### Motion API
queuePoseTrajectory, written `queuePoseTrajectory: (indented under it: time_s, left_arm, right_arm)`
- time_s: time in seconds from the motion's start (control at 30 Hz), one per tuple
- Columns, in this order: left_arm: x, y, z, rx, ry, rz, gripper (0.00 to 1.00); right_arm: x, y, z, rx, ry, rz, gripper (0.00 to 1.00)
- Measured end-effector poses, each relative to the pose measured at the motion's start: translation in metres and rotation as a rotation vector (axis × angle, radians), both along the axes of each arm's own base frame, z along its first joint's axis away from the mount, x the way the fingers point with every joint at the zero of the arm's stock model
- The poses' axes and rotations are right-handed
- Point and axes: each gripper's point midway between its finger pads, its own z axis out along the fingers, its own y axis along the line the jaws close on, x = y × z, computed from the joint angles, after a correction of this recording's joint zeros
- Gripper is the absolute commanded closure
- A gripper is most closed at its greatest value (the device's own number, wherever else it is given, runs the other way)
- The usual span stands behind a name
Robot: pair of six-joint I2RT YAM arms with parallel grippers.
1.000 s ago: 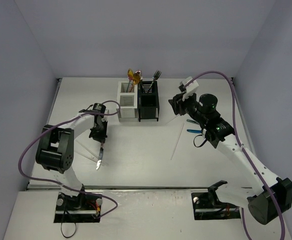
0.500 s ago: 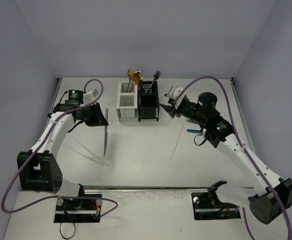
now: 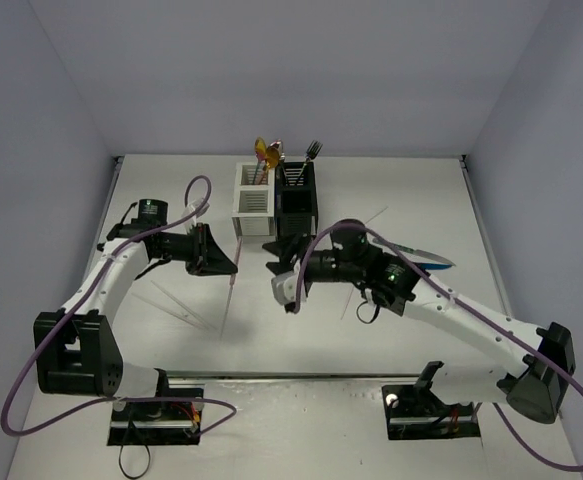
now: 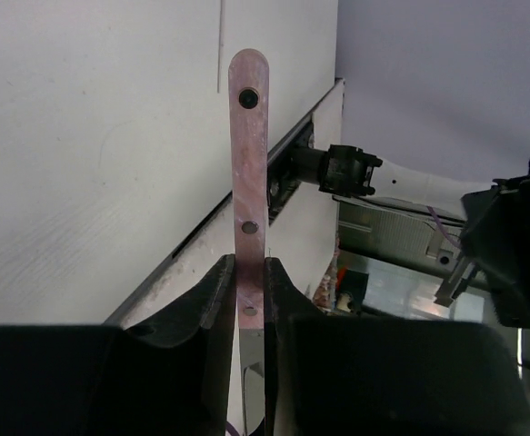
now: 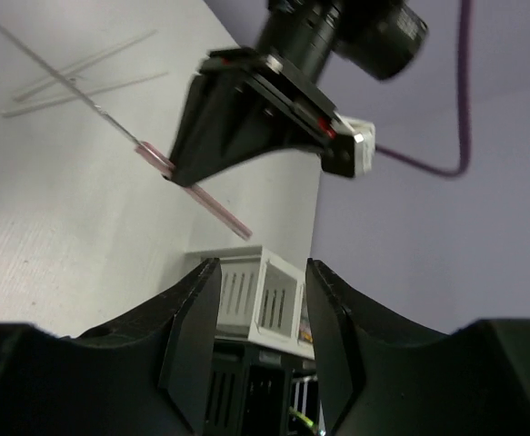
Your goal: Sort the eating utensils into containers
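Right now your left gripper (image 3: 226, 265) is clamped on the pink knife (image 4: 248, 136): in the left wrist view both fingers (image 4: 217, 291) press flat on the riveted handle, whose rounded end juts out past the tips. From the right wrist camera you can see that same knife (image 5: 219, 211) crossing the left claw (image 5: 178, 173), pink handle to one side and a thin blade running out the other way. It is held off the table (image 3: 421, 190), in front of and to the left of the white caddy (image 3: 254, 210).

Your right gripper (image 3: 274, 257) sits just in front of the black caddy (image 3: 297, 210), facing the left one, close to it but not touching. Its fingers (image 5: 196, 309) stand apart with nothing between them; through the gap you look onto the slotted wall of the white caddy (image 5: 246, 295).

Both caddies stand upright, side by side and touching, at the back middle of the table. Gold utensils (image 3: 263, 155) stick out of the white one, silver forks (image 3: 311, 152) out of the black one.

Loose on the table you have the clear sticks (image 3: 176, 303) near the left arm, and a teal utensil (image 3: 426, 259) lying flat beyond the right forearm
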Motion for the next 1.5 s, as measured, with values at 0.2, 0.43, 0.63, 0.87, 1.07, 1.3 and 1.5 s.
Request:
queuePoseTrajectory:
  time_s: [0.2,0.43,0.63,0.87,1.07,1.3,1.5]
  left_arm:
    - [-0.006,0.003,-0.014,0.057,0.033,0.001,1.0]
    - [-0.003,0.014,-0.045,0.287,0.015,0.015,1.0]
    - [-0.005,0.017,-0.058,0.454,-0.038,0.004,1.0]
    - [-0.007,0.021,-0.064,0.521,-0.038,0.012,1.0]
    - [-0.006,0.022,-0.065,0.529,-0.028,0.023,1.0]
    - [-0.006,0.02,-0.066,0.521,-0.001,0.036,1.0]
    - [-0.007,0.016,-0.066,0.501,0.023,0.034,1.0]
  right_arm:
    - [-0.033,0.025,-0.041,-0.136,-0.1,0.164,0.64]
    - [-0.068,0.042,-0.09,-0.293,-0.089,0.31,0.6]
    - [-0.076,0.05,-0.117,-0.378,-0.091,0.36,0.57]
    - [-0.067,0.07,-0.132,-0.432,-0.111,0.359,0.51]
    - [-0.063,0.08,-0.139,-0.462,-0.15,0.363,0.49]
    - [-0.048,0.092,-0.159,-0.519,-0.185,0.35,0.61]
    - [-0.041,0.1,-0.164,-0.532,-0.208,0.343,0.8]
